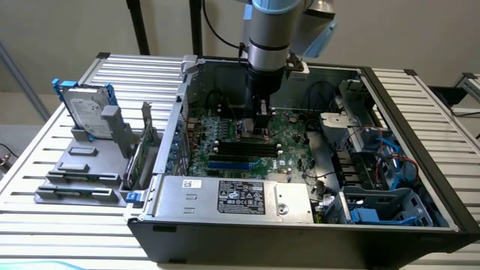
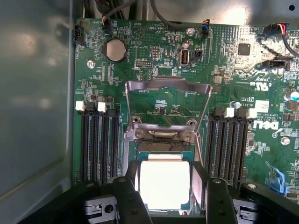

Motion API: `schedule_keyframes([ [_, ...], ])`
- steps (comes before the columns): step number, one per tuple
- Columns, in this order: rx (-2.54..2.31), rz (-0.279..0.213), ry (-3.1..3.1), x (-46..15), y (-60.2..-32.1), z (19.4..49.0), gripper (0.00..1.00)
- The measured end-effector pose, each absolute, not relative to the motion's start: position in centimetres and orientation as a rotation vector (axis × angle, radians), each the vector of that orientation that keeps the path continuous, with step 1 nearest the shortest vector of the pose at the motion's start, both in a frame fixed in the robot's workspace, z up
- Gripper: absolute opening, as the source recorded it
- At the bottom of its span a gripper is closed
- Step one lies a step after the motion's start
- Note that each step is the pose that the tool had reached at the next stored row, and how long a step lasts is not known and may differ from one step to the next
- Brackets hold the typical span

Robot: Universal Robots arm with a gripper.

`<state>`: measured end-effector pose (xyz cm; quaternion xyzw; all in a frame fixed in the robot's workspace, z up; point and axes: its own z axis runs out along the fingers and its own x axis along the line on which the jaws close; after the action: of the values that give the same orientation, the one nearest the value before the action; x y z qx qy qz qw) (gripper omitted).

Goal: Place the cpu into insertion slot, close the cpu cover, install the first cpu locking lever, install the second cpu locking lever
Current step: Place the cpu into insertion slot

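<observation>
In the wrist view the pale square cpu (image 2: pixel 164 184) sits between my gripper's (image 2: pixel 166 189) two dark fingers (image 2: pixel 132 189), which close against its green edges. It is low over the insertion slot (image 2: pixel 159 145), whose black socket and silvery rim show just beyond the chip. I cannot tell whether the chip rests in the socket. The cpu cover (image 2: pixel 166 86) is flipped open, and its silvery frame with the central window stands away from the socket. A thin wire lever (image 2: pixel 199 145) runs beside the socket. In the exterior view my gripper (image 1: pixel 259 130) reaches down onto the motherboard inside the open case.
Black memory slots (image 2: pixel 98 140) flank the socket on both sides. A grey labelled power-supply box (image 1: pixel 236 197) sits at the case's front. Blue drive cages and cables (image 1: pixel 375 208) crowd the exterior view's right. A hard drive (image 1: pixel 86 109) stands on a grey rack outside the case.
</observation>
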<state>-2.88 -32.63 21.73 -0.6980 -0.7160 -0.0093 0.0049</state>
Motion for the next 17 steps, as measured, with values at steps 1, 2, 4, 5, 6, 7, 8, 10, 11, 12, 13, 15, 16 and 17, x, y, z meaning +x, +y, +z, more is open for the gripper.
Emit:
schedule_keyframes([
  [1, -2.187, -0.028, -2.240, -2.84, -32.63, 21.58, 0.54],
  [2, -2.188, -0.026, -2.238, -2.79, -32.63, 21.43, 0.54],
  [4, -2.187, -0.021, -2.234, -2.69, -32.63, 21.27, 0.54],
  [5, -2.186, -0.018, -2.232, -2.66, -32.63, 21.22, 0.54],
  [6, -2.186, -0.016, -2.231, -2.65, -32.64, 21.22, 0.54],
  [7, -2.185, -0.015, -2.231, -2.64, -32.64, 21.21, 0.54],
  [8, -2.185, -0.014, -2.230, -2.64, -32.64, 21.20, 0.54],
  [10, -2.185, -0.014, -2.230, -2.62, -32.64, 21.18, 0.54],
  [11, -2.185, -0.014, -2.230, -2.62, -32.64, 21.15, 0.54],
  [12, -2.185, -0.014, -2.229, -2.62, -32.63, 21.11, 0.54],
  [13, -2.188, -0.014, -2.226, -2.62, -32.64, 21.08, 0.54],
  [15, -2.196, -0.014, -2.218, -2.62, -32.64, 21.01, 0.54],
  [16, -2.202, -0.014, -2.212, -2.62, -32.64, 20.98, 0.54],
  [17, -2.211, -0.014, -2.203, -2.62, -32.64, 20.94, 0.54],
])
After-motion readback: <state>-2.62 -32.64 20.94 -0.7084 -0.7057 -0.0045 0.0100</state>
